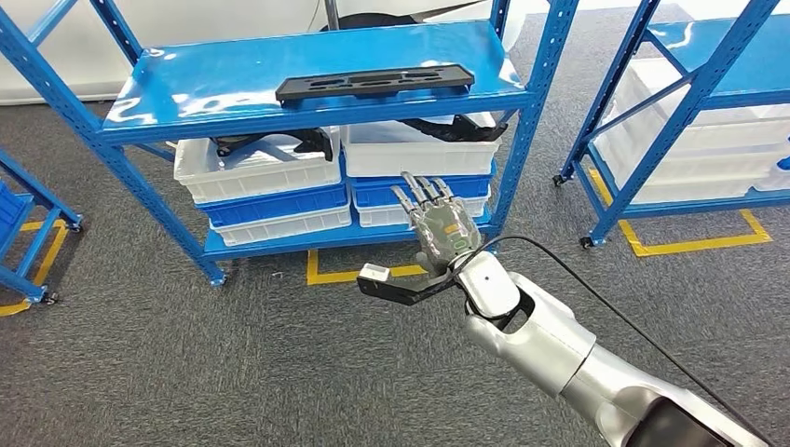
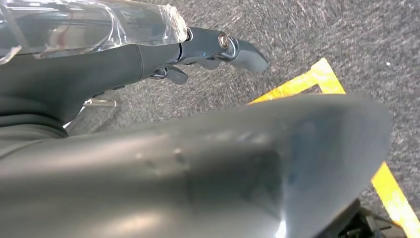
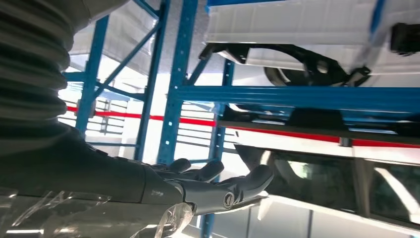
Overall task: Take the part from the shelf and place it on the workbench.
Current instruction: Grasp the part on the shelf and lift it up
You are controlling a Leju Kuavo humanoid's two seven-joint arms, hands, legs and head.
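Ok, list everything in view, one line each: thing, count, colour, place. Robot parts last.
part: one, black, flat and long, on the top board of the middle shelf
shelf: three, blue; one ahead, one cut off at each side
bins: several, white and blue, stacked under the top board and in the right-hand shelf
dark parts: some, black, lying in the upper white bins
floor tape: yellow lines on the grey carpet
right hand: one, empty, fingers spread, raised before the shelf, below the part
left hand: one, grey, over the carpet

Part (image 1: pixel 374 84) on shelf (image 1: pixel 233 102), bins (image 1: pixel 261 172) below
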